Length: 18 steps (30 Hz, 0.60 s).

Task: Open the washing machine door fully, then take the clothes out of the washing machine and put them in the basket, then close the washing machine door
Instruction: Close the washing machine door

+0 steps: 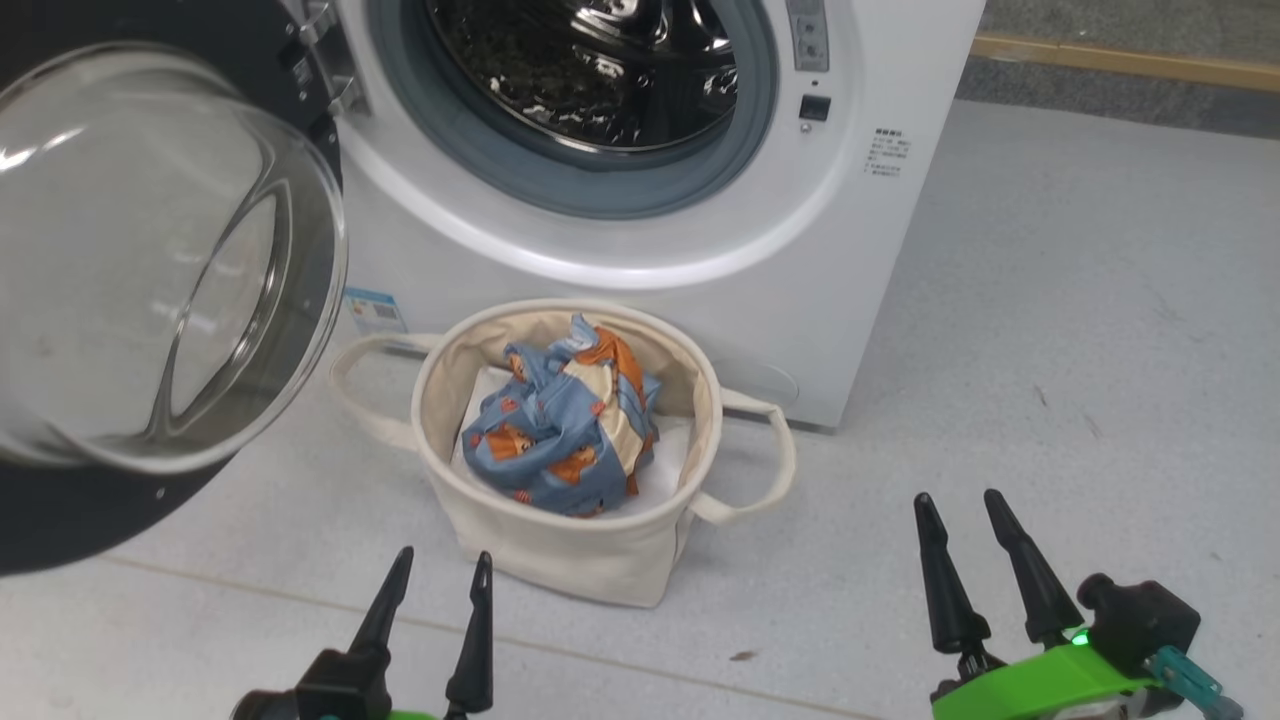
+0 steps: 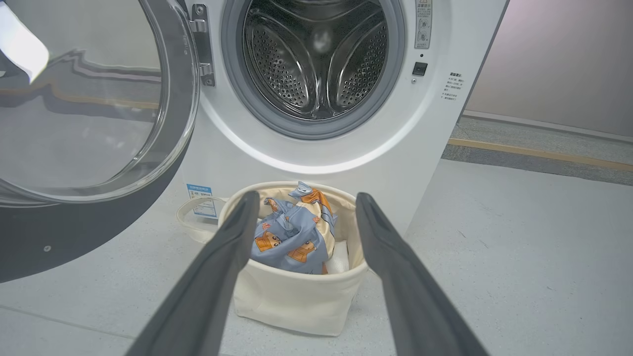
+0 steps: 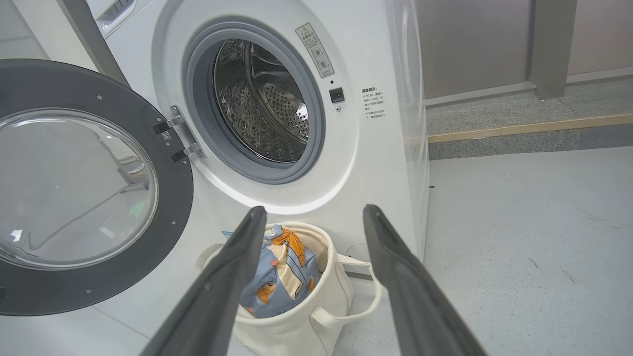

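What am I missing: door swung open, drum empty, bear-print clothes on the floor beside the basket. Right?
One slip: the clothes lie inside the basket, not beside it, as the head view shows. The door is open, the drum empty.

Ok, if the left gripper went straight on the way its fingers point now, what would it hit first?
Most likely the basket: the open left gripper points at its near wall, with the clothes just beyond. Depth is unclear, so it might pass over the rim instead.
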Available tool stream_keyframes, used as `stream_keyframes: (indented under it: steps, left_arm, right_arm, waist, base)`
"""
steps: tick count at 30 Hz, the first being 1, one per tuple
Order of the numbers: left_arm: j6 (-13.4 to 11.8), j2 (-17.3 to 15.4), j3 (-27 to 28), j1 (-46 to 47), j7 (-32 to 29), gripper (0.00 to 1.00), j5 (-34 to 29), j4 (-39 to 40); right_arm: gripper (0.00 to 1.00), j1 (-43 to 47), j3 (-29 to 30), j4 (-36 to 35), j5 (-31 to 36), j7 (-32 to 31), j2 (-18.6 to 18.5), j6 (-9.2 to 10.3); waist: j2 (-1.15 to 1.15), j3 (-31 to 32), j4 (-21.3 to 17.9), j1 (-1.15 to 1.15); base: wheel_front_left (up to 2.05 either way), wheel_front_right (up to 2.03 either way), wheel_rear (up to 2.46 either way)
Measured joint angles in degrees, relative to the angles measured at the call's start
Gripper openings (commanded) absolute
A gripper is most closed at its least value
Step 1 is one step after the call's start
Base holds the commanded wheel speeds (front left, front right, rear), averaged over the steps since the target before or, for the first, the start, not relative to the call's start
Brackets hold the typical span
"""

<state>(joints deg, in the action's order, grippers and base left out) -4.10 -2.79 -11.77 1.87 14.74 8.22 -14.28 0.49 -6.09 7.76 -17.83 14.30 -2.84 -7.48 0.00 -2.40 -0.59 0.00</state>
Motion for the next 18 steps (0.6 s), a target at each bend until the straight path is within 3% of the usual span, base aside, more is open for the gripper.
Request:
stream_keyframes:
  steps: [9, 18]
  left_arm:
    - [-0.5, 0.0, -0.5, 0.5, 0.0, 1.0, 0.0, 0.1]
    - [-1.4, 0.0, -1.0, 0.9, 0.0, 1.0, 0.0, 1.5]
  right_arm:
    - [1.0, -0.2, -0.1, -0.1, 0.1, 0.0, 0.0, 0.0]
    - [1.0, -1.0, -2.7, -0.7, 0.2, 0.0, 0.0, 0.0]
  waist:
    - [0.0, -1.1, 2.3, 0.0]
    - [0.0, -1.6, 8.8, 0.0]
  base:
    - [-0.47, 0.47, 0.0]
    - [0.0, 0.0, 0.0]
